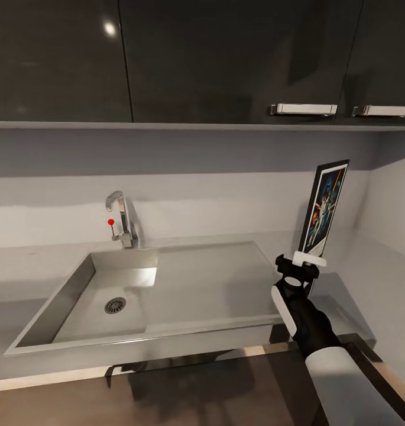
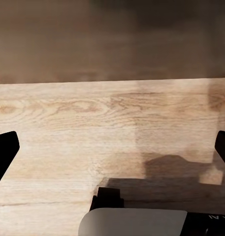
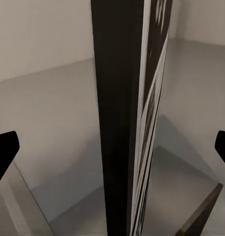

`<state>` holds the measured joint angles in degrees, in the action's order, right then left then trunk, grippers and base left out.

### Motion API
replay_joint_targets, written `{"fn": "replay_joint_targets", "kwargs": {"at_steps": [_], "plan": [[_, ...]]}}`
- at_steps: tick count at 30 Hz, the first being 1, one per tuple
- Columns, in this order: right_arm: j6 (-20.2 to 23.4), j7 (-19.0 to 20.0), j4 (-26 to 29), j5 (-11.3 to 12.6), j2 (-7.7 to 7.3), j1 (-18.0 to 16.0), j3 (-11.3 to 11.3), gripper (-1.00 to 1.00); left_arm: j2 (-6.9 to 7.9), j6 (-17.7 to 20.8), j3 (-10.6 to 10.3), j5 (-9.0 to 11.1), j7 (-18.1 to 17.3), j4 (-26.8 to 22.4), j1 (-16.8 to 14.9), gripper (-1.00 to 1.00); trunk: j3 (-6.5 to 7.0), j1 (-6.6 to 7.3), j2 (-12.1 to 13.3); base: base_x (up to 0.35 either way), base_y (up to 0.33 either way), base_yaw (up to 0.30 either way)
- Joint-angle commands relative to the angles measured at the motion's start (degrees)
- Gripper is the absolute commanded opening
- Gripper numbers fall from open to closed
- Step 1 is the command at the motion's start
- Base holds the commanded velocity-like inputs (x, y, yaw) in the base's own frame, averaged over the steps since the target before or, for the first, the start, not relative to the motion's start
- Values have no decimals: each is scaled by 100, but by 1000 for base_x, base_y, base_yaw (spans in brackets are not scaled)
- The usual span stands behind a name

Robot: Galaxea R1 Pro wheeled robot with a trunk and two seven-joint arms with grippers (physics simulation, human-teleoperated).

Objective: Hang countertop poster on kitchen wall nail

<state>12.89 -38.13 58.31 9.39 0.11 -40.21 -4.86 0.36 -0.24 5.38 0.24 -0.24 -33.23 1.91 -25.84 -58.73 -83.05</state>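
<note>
- Poster (image 1: 324, 207): upright, edge-on to me, at the desk's (image 1: 42, 260) right end, right of the sink (image 1: 137, 296).
- My right pincer (image 1: 308, 258): fingers spread wide, at the poster's lower edge; grip unconfirmed.
- My left pincer (image 2: 112, 147): wide, over wood-toned floor (image 2: 92, 113).

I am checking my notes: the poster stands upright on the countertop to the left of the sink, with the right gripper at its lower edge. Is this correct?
Not quite. The poster stands upright to the right of the sink, not the left, as the head view shows. The right gripper is indeed at its lower edge, on the countertop.
</note>
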Motion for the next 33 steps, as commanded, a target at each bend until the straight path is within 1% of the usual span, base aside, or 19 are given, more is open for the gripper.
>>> {"fn": "replay_joint_targets", "kwargs": {"at_steps": [1,17,19,20,23,33], "plan": [[36,-37,3,19,-2,-4,-15,100,-1,-2,7,1,-3,-9,3,100,-5,0,-3,0,0,0],[10,-37,-169,42,5,1,-17,100,-1,-2,7,3,-3,-8,3,100,-5,0,-3,0,0,0],[-115,-37,-221,44,5,3,-20,100,-1,-2,7,3,-3,-8,3,100,-5,0,-3,0,0,0],[-269,-38,-311,45,6,4,-22,100,-1,-2,7,1,-3,-8,3,100,-5,0,-3,0,0,0],[-378,-37,-434,45,6,4,-23,100,-1,-2,7,2,-3,-8,3,100,-5,0,-3,0,0,0],[-466,-37,-563,52,6,3,-24,100,-1,-2,7,1,-3,-8,3,100,-5,0,-3,0,0,0]]}}
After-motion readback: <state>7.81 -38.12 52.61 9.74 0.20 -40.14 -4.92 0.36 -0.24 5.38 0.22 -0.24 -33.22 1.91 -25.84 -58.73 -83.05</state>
